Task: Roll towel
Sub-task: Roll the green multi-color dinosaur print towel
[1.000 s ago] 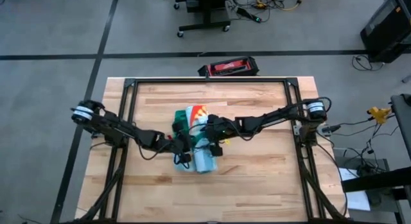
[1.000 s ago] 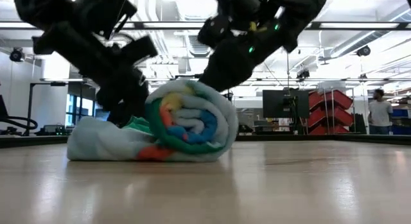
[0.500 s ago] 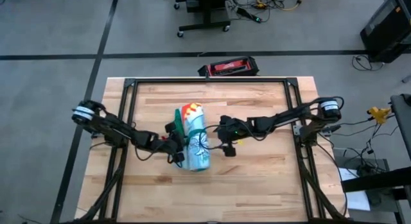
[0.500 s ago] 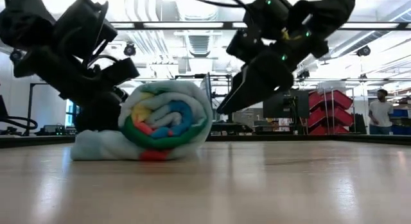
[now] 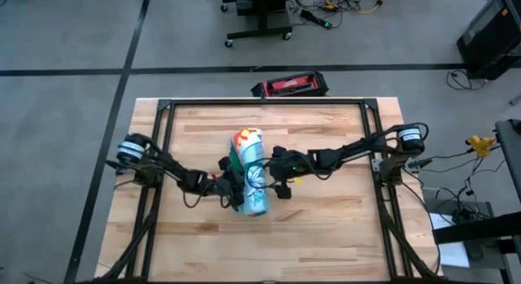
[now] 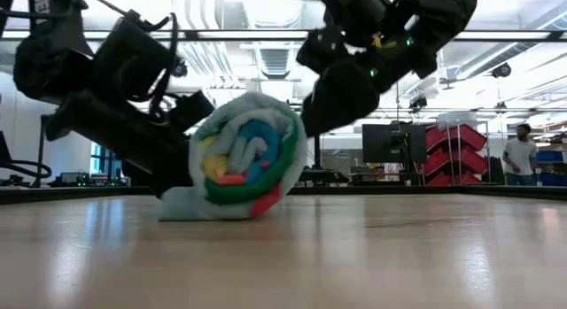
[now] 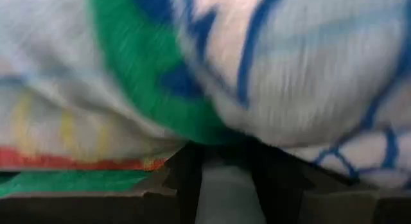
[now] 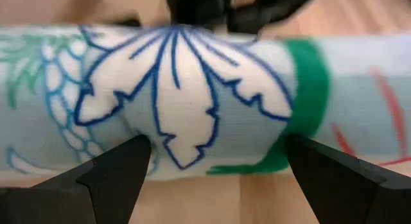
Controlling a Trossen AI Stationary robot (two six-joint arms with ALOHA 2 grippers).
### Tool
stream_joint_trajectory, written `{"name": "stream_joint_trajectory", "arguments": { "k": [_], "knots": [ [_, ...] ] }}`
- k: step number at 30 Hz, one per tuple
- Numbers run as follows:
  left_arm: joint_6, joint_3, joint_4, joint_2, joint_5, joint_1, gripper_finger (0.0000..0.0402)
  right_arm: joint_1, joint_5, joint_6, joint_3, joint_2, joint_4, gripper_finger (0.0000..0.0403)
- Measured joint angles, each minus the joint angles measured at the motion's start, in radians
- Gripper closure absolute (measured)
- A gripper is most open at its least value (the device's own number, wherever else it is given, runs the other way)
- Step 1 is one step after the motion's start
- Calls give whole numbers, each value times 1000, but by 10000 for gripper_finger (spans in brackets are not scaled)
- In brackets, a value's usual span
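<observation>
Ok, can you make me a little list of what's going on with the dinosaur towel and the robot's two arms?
towel: towel rolled into a fat roll, lying mid-table
roll end: spiral of green, blue, yellow and red
left end effector: left end effector pressed against the roll's left side
right end effector: right end effector open, fingers spread wide beside the roll
background: a person stands far behind the table

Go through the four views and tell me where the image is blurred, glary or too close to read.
Left wrist view: pressed against the towel, smeared and soft, its fingers only dark shapes. Right wrist view: towel print fairly sharp, the wood beyond it soft. Low view: bright ceiling lights behind, so both arms read as silhouettes; sheen on the table. High view: evenly lit and clear.
</observation>
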Motion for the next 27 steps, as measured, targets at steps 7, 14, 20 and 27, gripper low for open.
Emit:
{"name": "stream_joint_trajectory", "arguments": {
  "k": [7, 14, 20, 27],
  "knots": [
    [118, 115, -28, 41, 29, 2, 285, 9, -9, -5, 0, -61, -114, 54],
    [134, 131, -92, 5, 44, 1, 285, 34, 14, 0, 0, -74, -136, 55],
    [108, 129, -236, -76, 60, -2, 285, 37, 20, 2, -1, -73, -132, 55],
    [75, 136, -389, -148, 54, -3, 285, 36, 23, 0, -3, -73, -133, 55]
  ]
}}
